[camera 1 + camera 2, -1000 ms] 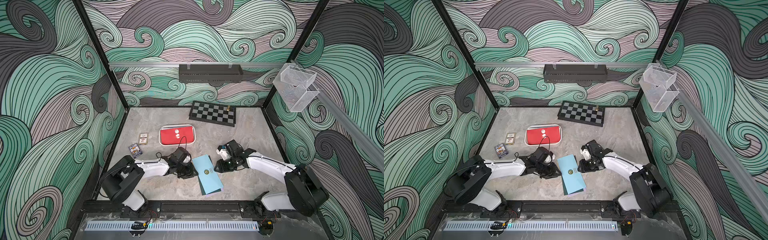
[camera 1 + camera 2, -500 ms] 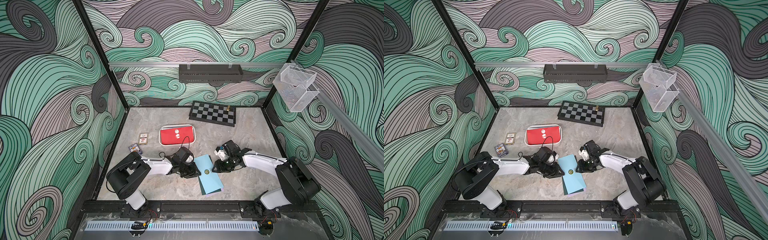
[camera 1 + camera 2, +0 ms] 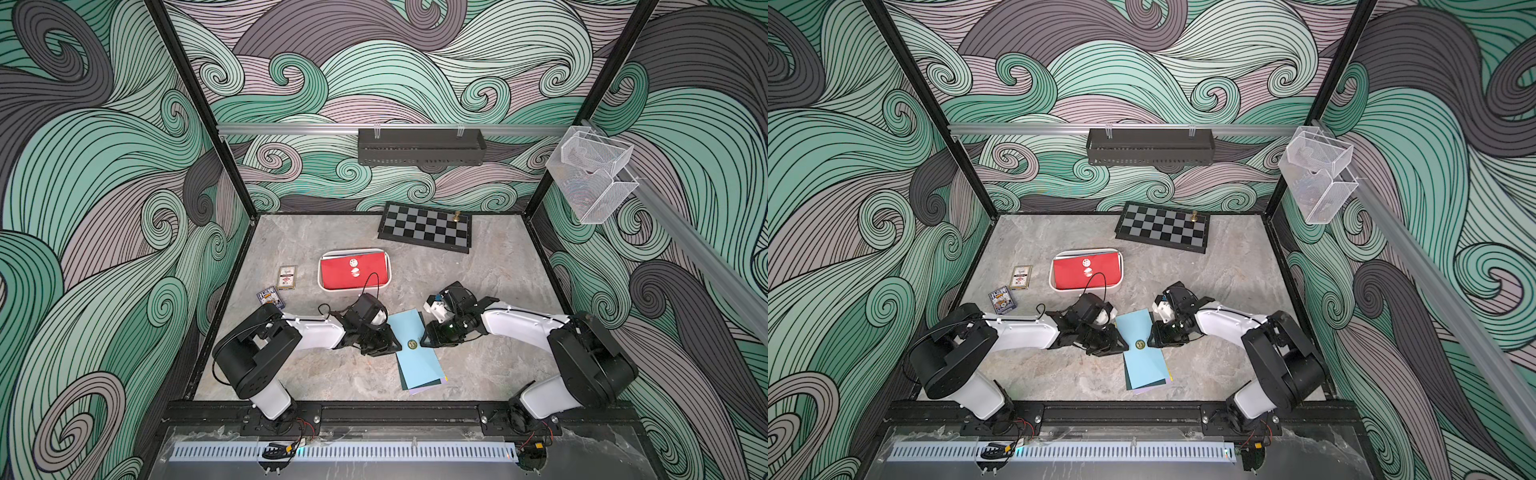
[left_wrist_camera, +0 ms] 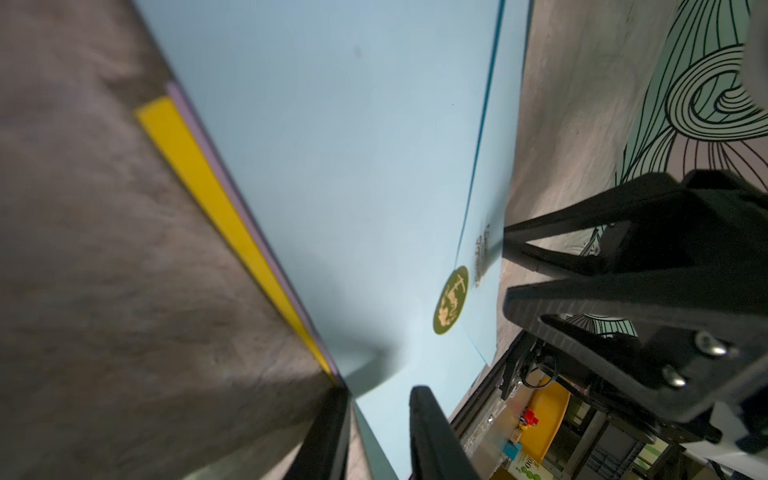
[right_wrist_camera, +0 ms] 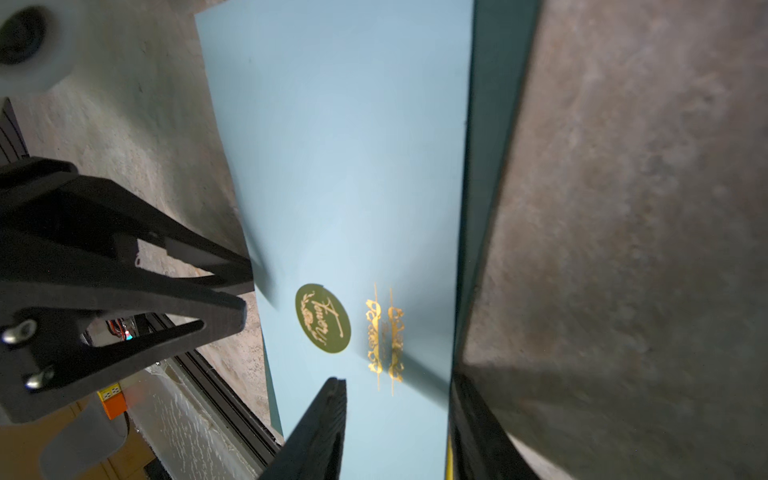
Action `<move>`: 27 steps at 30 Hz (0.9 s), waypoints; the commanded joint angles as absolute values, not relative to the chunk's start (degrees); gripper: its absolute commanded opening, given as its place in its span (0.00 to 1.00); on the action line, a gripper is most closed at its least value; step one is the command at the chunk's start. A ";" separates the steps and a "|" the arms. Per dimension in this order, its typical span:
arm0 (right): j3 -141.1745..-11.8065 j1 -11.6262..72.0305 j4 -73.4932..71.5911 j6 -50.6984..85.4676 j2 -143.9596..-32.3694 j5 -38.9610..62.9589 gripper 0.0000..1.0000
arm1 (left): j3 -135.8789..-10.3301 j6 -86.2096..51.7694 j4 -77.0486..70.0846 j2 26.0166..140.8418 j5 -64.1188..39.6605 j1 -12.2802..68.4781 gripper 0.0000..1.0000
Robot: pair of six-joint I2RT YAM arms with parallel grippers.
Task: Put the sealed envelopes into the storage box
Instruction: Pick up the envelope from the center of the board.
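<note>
Envelope (image 3: 419,362), matte light-blue paper, nearly hides yellow envelope (image 4: 199,178); left gripper (image 3: 394,345) at nine o'clock, right gripper (image 3: 426,340) at three, jaws part-open.

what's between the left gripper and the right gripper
The light blue envelope, with its gold seal sticker roughly midway between the left gripper and the right gripper; this shows in both top views.

You see both top views from high at the front, angled down over the whole tabletop (image 3: 478,270). Each wrist camera sits low and very close, looking inward from its own side across the light blue envelope (image 4: 332,166), which all four views share.
</note>
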State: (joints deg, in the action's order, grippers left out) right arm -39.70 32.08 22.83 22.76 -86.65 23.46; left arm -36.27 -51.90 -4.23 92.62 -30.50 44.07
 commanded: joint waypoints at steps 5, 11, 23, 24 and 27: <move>-42.18 34.14 25.51 24.04 -81.36 22.78 0.43 | -37.00 -50.63 -1.67 93.62 -28.48 44.38 0.29; -41.71 35.15 24.90 25.32 -78.05 22.89 0.43 | -36.91 -50.63 -1.71 93.35 -28.32 44.38 0.29; -41.31 36.30 27.27 26.06 -78.28 19.03 0.42 | -36.56 -50.63 -1.41 92.85 -28.04 44.38 0.29; -41.54 36.32 28.27 26.39 -78.77 17.99 0.42 | -36.55 -50.63 -1.41 92.82 -27.99 44.38 0.29; -41.79 36.37 30.37 26.36 -80.59 16.48 0.42 | -36.54 -50.56 -1.47 92.94 -27.95 44.38 0.29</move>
